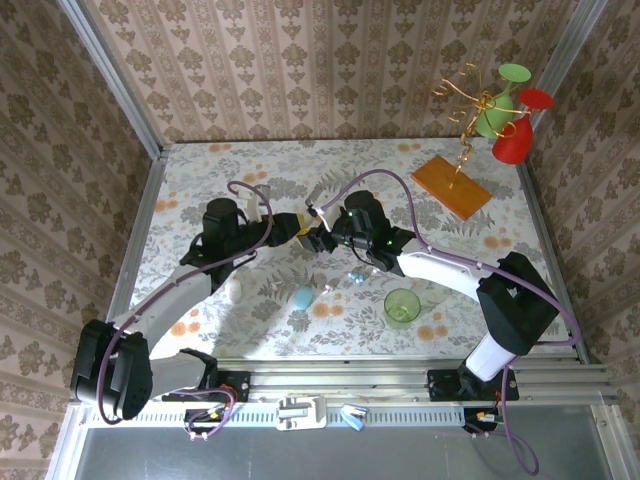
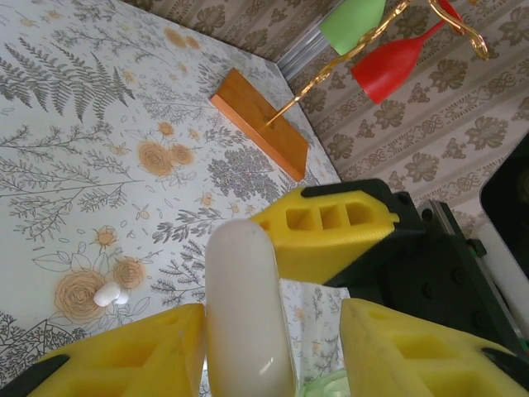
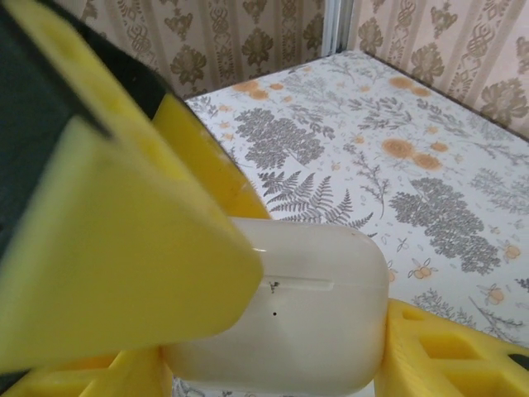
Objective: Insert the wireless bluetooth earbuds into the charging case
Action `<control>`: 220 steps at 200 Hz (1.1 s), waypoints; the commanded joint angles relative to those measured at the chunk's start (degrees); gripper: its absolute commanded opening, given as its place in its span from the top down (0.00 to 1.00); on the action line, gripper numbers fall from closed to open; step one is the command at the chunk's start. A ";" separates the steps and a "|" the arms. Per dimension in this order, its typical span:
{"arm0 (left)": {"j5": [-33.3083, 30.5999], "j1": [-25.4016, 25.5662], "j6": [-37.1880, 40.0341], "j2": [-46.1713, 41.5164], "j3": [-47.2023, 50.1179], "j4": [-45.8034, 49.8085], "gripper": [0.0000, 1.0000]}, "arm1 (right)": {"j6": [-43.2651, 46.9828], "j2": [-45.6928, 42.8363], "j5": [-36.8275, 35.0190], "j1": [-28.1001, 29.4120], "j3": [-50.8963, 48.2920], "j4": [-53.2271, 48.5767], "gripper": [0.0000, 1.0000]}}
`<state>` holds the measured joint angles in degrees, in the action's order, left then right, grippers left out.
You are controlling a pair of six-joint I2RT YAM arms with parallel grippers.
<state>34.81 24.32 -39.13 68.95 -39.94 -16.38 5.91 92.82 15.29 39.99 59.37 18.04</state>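
Note:
A white charging case (image 3: 322, 306) hangs above the middle of the table, closed, its lid seam showing. My right gripper (image 3: 277, 351) is shut on it, one finger pressed against each end. My left gripper (image 2: 273, 331) stands open around the same case (image 2: 246, 306), seen edge-on. Its left finger (image 2: 124, 356) touches the case and its right finger (image 2: 421, 347) stands a little apart. In the top view both grippers meet, left (image 1: 293, 228) and right (image 1: 322, 238). Two tiny white earbuds (image 2: 109, 294) lie on the floral table.
On the table near the arms lie a white pebble case (image 1: 234, 288), a light-blue case (image 1: 302, 297) and a green cup (image 1: 402, 307). At the back right stands an orange base (image 1: 452, 185) carrying a gold wire stand with green and red glasses (image 1: 512, 140).

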 commanded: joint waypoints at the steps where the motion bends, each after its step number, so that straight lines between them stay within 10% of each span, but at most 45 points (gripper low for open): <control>1: 1.63 0.47 -1.51 0.38 -1.86 -2.12 0.56 | -0.68 -2.11 -2.06 -0.44 -0.73 3.26 0.46; 76: 4.13 0.75 -3.12 0.95 -0.97 -7.49 0.83 | -0.74 -2.71 0.05 -0.52 -1.19 3.70 0.43; 101: 4.21 0.52 -0.02 0.26 -1.26 -6.20 0.85 | -0.18 -4.25 2.02 -0.61 -1.66 2.36 0.27; 137: 6.54 -0.72 14.84 -4.39 -1.01 -1.07 0.86 | 1.81 -8.91 14.74 -3.89 -2.23 -6.64 0.06; 220: 18.60 2.27 48.35 -10.38 -1.71 11.11 0.92 | 3.61 -14.56 39.76 -12.48 6.47 -30.14 0.16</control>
<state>47.72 25.17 -2.33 58.24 -39.94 -9.52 7.01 78.72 45.08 27.35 61.67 -2.48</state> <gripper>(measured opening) 0.194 0.856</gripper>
